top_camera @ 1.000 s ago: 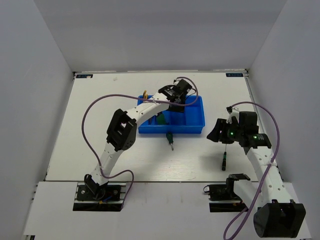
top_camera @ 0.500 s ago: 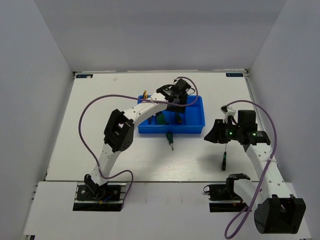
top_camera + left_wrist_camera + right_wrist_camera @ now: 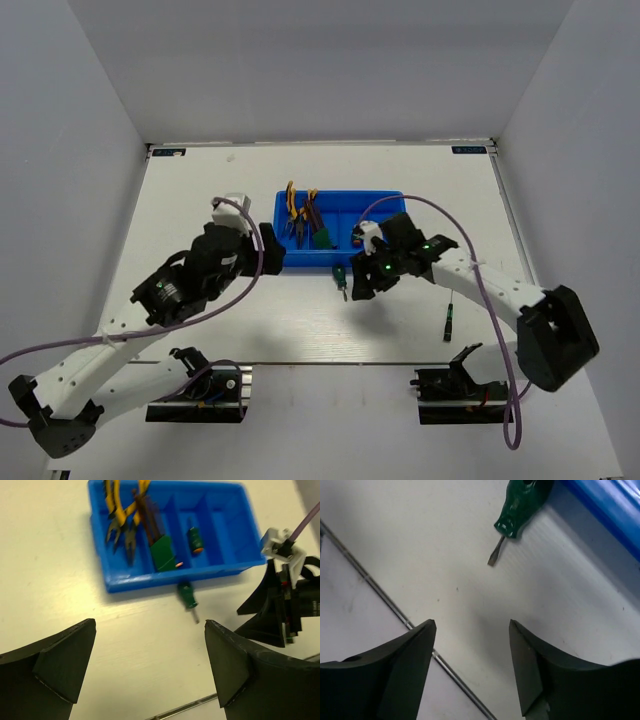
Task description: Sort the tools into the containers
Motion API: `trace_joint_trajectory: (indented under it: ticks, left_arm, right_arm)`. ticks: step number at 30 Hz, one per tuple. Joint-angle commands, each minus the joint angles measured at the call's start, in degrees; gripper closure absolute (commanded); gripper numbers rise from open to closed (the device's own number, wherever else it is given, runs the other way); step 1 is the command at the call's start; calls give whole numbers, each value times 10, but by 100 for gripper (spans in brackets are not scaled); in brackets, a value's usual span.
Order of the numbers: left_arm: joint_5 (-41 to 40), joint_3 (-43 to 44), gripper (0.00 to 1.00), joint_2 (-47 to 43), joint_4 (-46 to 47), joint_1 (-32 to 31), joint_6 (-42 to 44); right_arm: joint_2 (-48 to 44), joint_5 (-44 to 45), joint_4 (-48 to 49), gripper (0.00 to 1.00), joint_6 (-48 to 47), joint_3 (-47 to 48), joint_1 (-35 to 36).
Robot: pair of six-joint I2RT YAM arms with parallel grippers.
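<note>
The blue tray (image 3: 390,232) holds two yellow-handled pliers (image 3: 296,204) in its leftmost compartment, the green-holdered hex-key set (image 3: 319,232) in the second, and a stubby green screwdriver (image 3: 357,238) in the third. A second green screwdriver (image 3: 340,275) lies on the table just in front of the tray. The thin black screwdriver (image 3: 449,322) lies at the near right. My left gripper (image 3: 267,250) is open and empty, left of the tray. My right gripper (image 3: 361,281) is open and empty, just right of the loose green screwdriver (image 3: 522,501). The left wrist view shows the tray (image 3: 227,527) and that screwdriver (image 3: 187,594).
The tray's rightmost compartment holds nothing. White walls enclose the table on three sides. A metal seam (image 3: 385,600) crosses the table near my right gripper. Purple cables loop off both arms.
My left arm has pulled back from over the tray to its near left. My right arm has swung left from near the black screwdriver to beside the loose green screwdriver.
</note>
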Motion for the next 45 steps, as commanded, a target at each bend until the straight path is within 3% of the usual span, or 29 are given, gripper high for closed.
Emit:
trace_joint_trajectory:
  ticks: [1, 4, 10, 20, 24, 25, 27, 28, 31, 35, 36, 39, 41, 45]
  left_arm:
    - [-22, -64, 0, 8, -19, 3, -26]
    - [-27, -75, 0, 3, -19, 3, -45]
    - [-15, -96, 0, -9, 5, 3, -51]
    - [-1, -106, 0, -21, 5, 3, -51]
    - [4, -111, 0, -34, 10, 3, -51]
    - [4, -111, 0, -34, 10, 3, -51]
    - [4, -111, 0, -34, 10, 3, -51]
    - [9, -111, 0, -34, 10, 3, -51]
    - [10, -106, 0, -40, 10, 3, -51]
    - [15, -101, 0, -40, 5, 3, -51]
    - [15, -101, 0, -40, 11, 3, -51]
    - [15, -101, 0, -31, 17, 3, -46]
    - [20, -90, 0, -22, 23, 3, -46]
    - [25, -90, 0, -16, 28, 3, -46]
  right_arm:
    - [53, 107, 96, 32, 42, 37, 61]
    - [73, 160, 178, 32, 50, 23, 89]
    - [131, 219, 254, 32, 77, 9, 126]
    - [211, 337, 279, 35, 96, 33, 161]
    - [224, 353, 267, 55, 105, 33, 170]
    - [224, 354, 264, 70, 107, 32, 173]
    - [219, 357, 250, 87, 107, 26, 176]
    - [205, 349, 249, 97, 108, 23, 179]
    - [156, 303, 226, 100, 88, 15, 185]
    - [111, 132, 127, 100, 57, 61, 179]
    - [104, 40, 112, 100, 44, 84, 177]
    - [89, -99, 44, 100, -16, 138, 177]
    - [75, -104, 10, 100, -23, 176, 177]
    - [69, 110, 15, 100, 13, 201, 155]
